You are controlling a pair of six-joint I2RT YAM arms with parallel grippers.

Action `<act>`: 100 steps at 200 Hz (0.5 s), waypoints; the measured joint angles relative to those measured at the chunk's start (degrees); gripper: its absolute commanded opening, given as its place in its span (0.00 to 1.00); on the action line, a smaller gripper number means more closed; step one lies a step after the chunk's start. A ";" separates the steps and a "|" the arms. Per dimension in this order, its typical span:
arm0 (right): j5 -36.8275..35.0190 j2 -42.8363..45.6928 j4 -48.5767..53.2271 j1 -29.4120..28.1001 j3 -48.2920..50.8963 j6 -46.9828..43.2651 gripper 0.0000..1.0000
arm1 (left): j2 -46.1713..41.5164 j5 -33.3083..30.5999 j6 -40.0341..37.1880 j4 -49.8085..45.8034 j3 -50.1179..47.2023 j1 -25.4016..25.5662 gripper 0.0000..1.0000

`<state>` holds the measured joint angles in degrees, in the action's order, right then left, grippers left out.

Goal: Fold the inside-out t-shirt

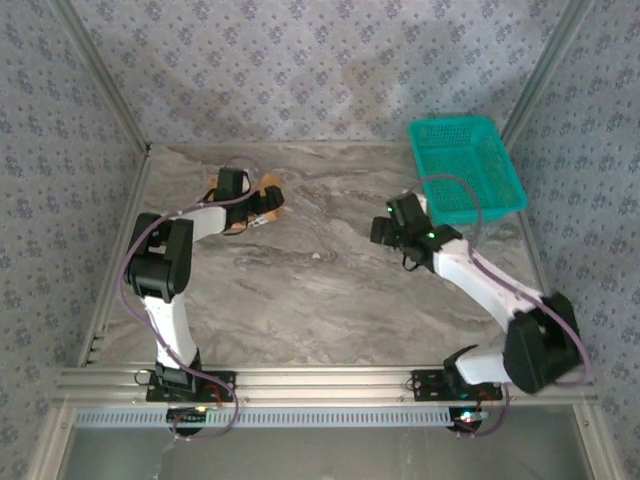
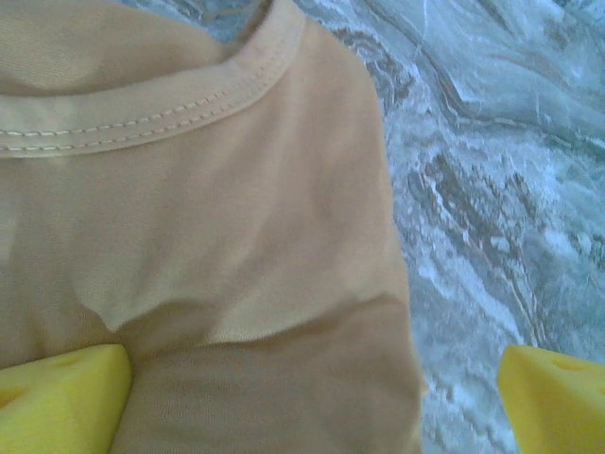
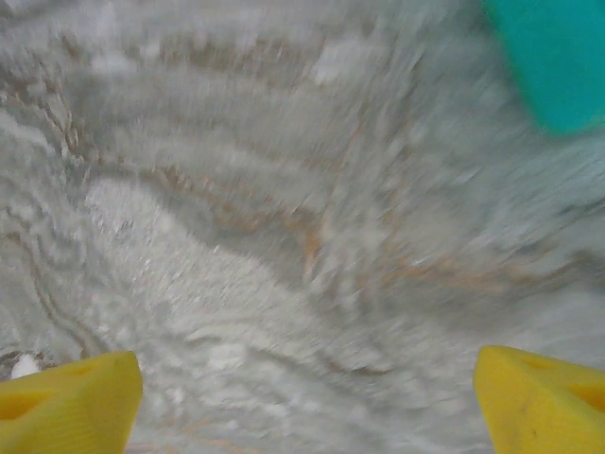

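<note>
The inside-out t-shirt (image 1: pixel 270 192) lies as a small orange-tan bundle at the back left of the table, partly hidden under my left arm. My left gripper (image 1: pixel 248 207) hangs right over it. In the left wrist view the t-shirt (image 2: pixel 208 236) shows its stitched collar at the top and a fold edge lower down. My left gripper (image 2: pixel 307 407) stands open wide, one yellow fingertip (image 2: pixel 61 397) over the cloth, the other beside the bundle's right edge, gripping nothing. My right gripper (image 1: pixel 390 230) is at mid-table, well apart from the shirt. In the right wrist view my right gripper (image 3: pixel 304 402) is open over bare marble.
A teal plastic basket (image 1: pixel 467 170) stands at the back right, just beyond my right gripper, and its corner (image 3: pixel 553 57) shows in the right wrist view. The marble table (image 1: pixel 320 290) is bounded by metal frame rails and patterned walls on three sides.
</note>
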<state>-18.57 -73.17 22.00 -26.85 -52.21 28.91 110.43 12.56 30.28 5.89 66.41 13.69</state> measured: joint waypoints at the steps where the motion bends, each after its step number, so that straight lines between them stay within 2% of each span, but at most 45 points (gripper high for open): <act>1: -0.33 0.37 -0.20 0.09 0.17 -0.24 1.00 | -0.26 -0.11 -0.11 -0.11 -0.13 0.07 1.00; 22: -7.02 7.96 -8.02 2.78 6.45 -8.94 1.00 | -7.21 -5.62 -3.19 -4.24 -3.23 2.78 1.00; 48: -12.17 7.58 -17.68 7.32 14.38 -18.71 1.00 | -17.66 -17.14 -9.42 -7.30 -5.07 9.11 1.00; 68: -11.28 5.09 -24.50 13.62 20.11 -22.03 1.00 | -25.29 -23.63 -14.73 -6.88 -7.41 12.37 1.00; 100: -7.19 -0.57 -43.95 22.64 29.09 -24.46 1.00 | -31.61 -29.33 -21.79 -5.60 -14.58 9.70 1.00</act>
<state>-25.76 -73.73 -21.96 -4.21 -23.11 4.45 78.83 -16.78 8.49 0.30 51.83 23.40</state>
